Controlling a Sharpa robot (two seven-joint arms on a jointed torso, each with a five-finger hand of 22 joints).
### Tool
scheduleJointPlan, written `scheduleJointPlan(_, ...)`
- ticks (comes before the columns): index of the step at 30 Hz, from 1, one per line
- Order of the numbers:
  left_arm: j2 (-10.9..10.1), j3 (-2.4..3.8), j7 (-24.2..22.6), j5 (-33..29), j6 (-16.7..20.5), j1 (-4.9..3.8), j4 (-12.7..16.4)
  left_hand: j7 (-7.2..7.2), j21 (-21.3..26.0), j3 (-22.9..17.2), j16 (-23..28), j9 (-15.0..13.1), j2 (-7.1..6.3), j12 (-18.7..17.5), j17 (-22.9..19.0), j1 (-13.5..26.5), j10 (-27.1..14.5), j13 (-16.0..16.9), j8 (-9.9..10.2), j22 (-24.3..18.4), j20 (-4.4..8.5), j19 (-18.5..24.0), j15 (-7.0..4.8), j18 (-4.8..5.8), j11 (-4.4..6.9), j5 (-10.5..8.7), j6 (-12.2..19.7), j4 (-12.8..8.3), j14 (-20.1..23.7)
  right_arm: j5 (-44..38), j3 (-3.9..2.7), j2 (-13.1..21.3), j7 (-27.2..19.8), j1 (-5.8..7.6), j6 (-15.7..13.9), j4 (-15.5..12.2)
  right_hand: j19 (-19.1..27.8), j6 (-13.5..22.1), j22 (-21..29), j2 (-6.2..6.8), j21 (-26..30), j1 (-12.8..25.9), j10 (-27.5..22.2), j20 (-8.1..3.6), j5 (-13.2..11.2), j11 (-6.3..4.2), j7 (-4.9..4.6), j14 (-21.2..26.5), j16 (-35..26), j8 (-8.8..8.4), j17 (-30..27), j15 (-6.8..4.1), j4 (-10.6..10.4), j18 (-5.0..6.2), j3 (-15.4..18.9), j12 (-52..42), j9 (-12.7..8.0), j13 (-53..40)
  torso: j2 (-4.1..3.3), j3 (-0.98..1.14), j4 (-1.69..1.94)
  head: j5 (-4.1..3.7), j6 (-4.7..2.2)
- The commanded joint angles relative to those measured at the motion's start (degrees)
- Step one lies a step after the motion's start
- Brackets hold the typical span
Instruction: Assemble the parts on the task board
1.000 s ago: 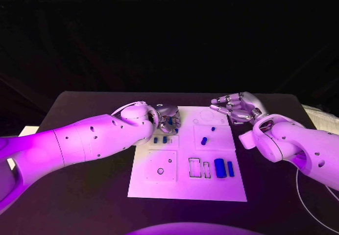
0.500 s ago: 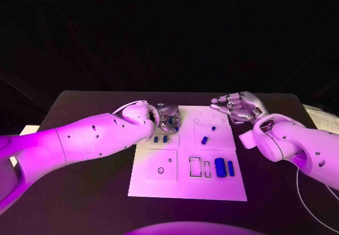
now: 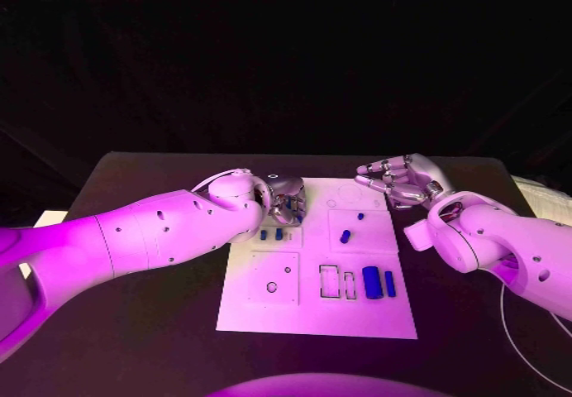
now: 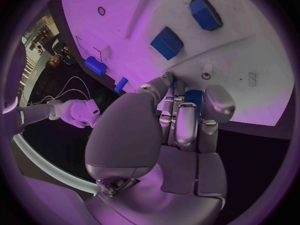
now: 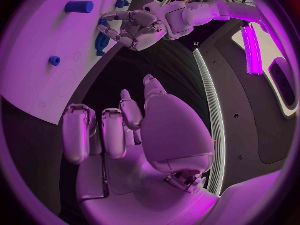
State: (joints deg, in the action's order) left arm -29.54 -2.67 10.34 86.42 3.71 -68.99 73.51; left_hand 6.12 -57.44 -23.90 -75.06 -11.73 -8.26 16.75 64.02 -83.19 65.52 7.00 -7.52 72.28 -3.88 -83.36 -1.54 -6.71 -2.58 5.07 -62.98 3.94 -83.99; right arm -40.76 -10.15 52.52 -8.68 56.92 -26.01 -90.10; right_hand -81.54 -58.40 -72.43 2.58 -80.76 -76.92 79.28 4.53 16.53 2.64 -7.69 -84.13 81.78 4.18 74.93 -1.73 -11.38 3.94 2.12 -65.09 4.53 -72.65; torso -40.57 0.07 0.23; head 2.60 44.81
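The white task board [image 3: 316,318] lies mid-table. My left hand [image 3: 283,203] hovers low over its far left corner, fingers curled round a blue part [image 4: 194,97]; the same blue part [image 5: 100,42] shows under those fingers from the right wrist. Two small blue blocks [image 3: 270,235] lie just in front of that hand. A blue peg [image 3: 345,237] and a smaller one [image 3: 360,217] sit in the far right panel. A blue cylinder [image 3: 371,283] and a slim blue bar [image 3: 390,284] lie near the right edge. My right hand [image 3: 399,180] is at the board's far right corner, fingers loosely bent, holding nothing.
Rectangular slots [image 3: 328,282] and a small round hole [image 3: 270,289] are cut into the near half of the board. The black table [image 3: 143,331] runs bare on both sides. A pale object [image 3: 50,220] lies at the table's left edge.
My left hand has stayed over the board's far left corner. The right hand and the loose parts have stayed where they were.
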Motion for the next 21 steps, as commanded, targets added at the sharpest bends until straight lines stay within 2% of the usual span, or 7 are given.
scheduleJointPlan(1,0.0,-0.18,-0.6,-0.1,-0.9,0.38,0.2,0.02,-1.7,-0.7,0.2,0.1,0.64,-0.6,-0.5,0.2,0.9,0.1,0.2,1.0,0.13,-0.5,-0.61,1.07,0.11,-0.24,-0.9,-0.2,-1.1,-0.5,0.00,0.0,-0.4,-0.04,1.0,-0.1,0.3,0.0,-0.1,-0.56,0.2,-0.2,-0.2,-0.13,0.1,-0.05,0.08,-3.6,-0.2,0.06,4.9,0.06,0.3,-0.15,0.1,-0.1,0.0,0.0,-0.01,0.01,-0.02,0.07,-0.02)
scheduleJointPlan(4,-0.3,-0.17,-0.6,-0.1,0.5,0.49,0.5,0.11,-4.3,-1.7,0.1,0.2,1.18,-1.1,-0.7,-0.2,1.5,0.0,0.4,2.6,0.23,-1.0,-0.60,1.54,0.12,-1.76,-1.3,-0.9,-1.1,-0.5,0.00,0.0,-0.4,-0.04,1.0,-0.1,0.2,0.0,-0.1,-0.61,0.2,-0.2,-0.3,-0.13,0.1,-0.05,0.08,-3.6,-0.2,0.08,4.9,0.06,0.3,-0.15,0.1,-0.1,0.1,0.0,0.00,-0.01,-0.04,0.03,-0.06)
scheduleJointPlan(8,-0.9,0.08,-0.8,-0.5,3.0,0.57,1.2,0.23,-6.0,-2.3,-0.2,0.3,1.48,-1.4,-0.5,-0.2,2.0,0.0,0.5,3.6,0.21,-1.3,-0.55,1.84,0.02,-1.89,-1.8,-1.5,-1.2,-0.5,0.00,-0.1,-0.4,-0.04,1.0,0.0,0.2,0.0,-0.1,-0.61,0.2,-0.2,-0.3,-0.13,0.1,-0.05,0.08,-3.6,-0.2,0.08,4.9,0.06,0.3,-0.15,0.1,-0.1,0.1,0.0,-0.01,-0.06,-0.03,-0.13,-0.15)
scheduleJointPlan(11,-1.5,0.29,-1.0,-1.2,5.1,0.60,2.0,0.35,-6.5,-2.8,-0.3,0.4,1.51,-1.6,-0.5,-0.2,2.5,0.0,0.6,4.0,0.22,-1.4,-0.52,1.92,0.03,-1.90,-2.2,-2.0,-1.3,-0.5,0.00,-0.2,-0.4,-0.04,1.1,0.0,0.2,0.0,-0.1,-0.61,0.2,-0.2,-0.3,-0.13,0.1,-0.05,0.08,-3.6,-0.2,0.08,4.9,0.06,0.3,-0.15,0.1,-0.1,0.1,0.0,0.06,-0.02,-0.06,-0.12,-0.23)
scheduleJointPlan(21,-4.5,1.75,-1.6,-5.4,8.9,0.54,5.4,0.69,-8.4,-4.3,-0.3,0.6,1.28,-2.5,-1.3,-0.3,3.8,0.2,0.9,5.3,0.23,-1.7,-0.49,2.20,-0.04,-1.87,-3.3,-3.7,-1.4,-0.5,0.00,-0.2,-0.5,-0.08,1.0,0.1,0.2,0.0,-0.1,-0.61,0.2,-0.2,-0.3,-0.13,0.1,-0.05,0.08,-3.6,-0.2,0.08,4.9,0.06,0.3,-0.15,0.1,-0.1,0.1,0.0,0.07,0.02,0.06,-0.06,-0.68)
